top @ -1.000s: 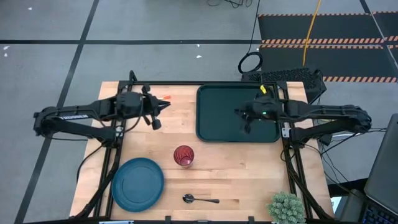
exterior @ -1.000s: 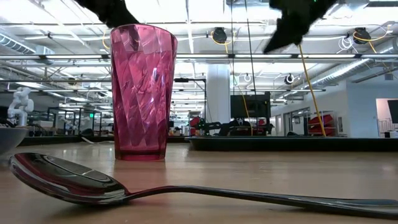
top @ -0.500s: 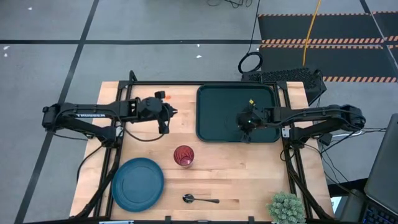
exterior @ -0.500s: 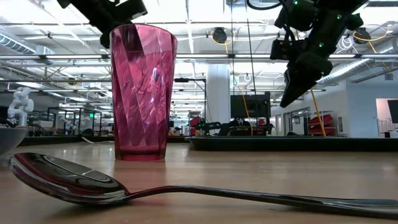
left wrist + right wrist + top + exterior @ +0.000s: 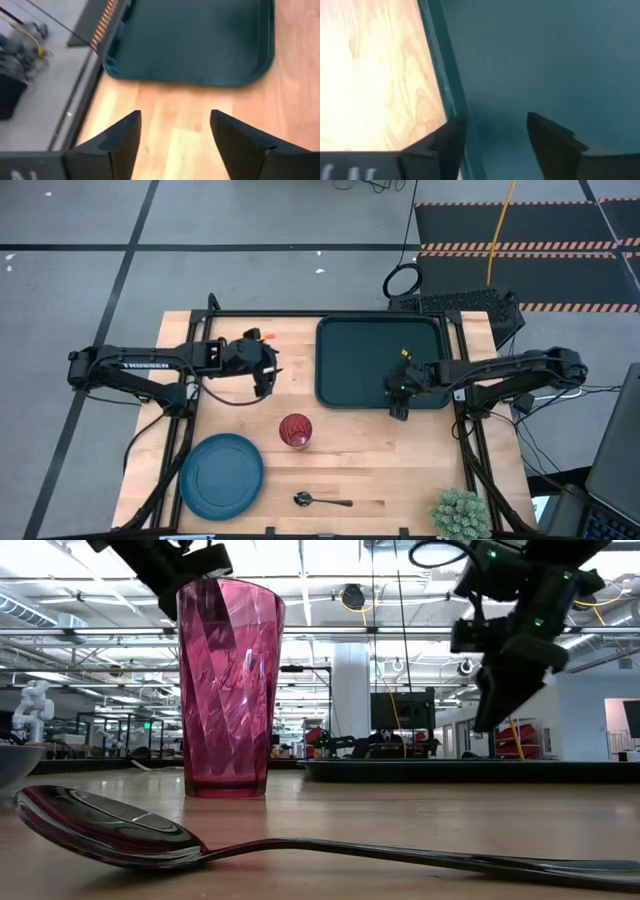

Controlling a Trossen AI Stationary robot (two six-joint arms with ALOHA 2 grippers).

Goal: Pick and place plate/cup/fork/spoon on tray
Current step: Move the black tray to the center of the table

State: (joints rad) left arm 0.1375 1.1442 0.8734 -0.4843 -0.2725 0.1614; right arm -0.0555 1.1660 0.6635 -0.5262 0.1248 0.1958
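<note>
Both arms' jaws stood open and empty; the left gripper (image 5: 266, 372), descending over bare wood, was clear of the cup (image 5: 295, 431).

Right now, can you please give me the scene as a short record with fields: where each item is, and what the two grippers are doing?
tray: empty, far side of the table
plate: on the table, near left corner
cup: upright on the table, centre
spoon: on the table, near edge
fork: only a bit of orange shows, behind the left arm
left gripper: open, empty, over bare wood beside the tray
right gripper: open, empty, over the tray's near edge
</note>
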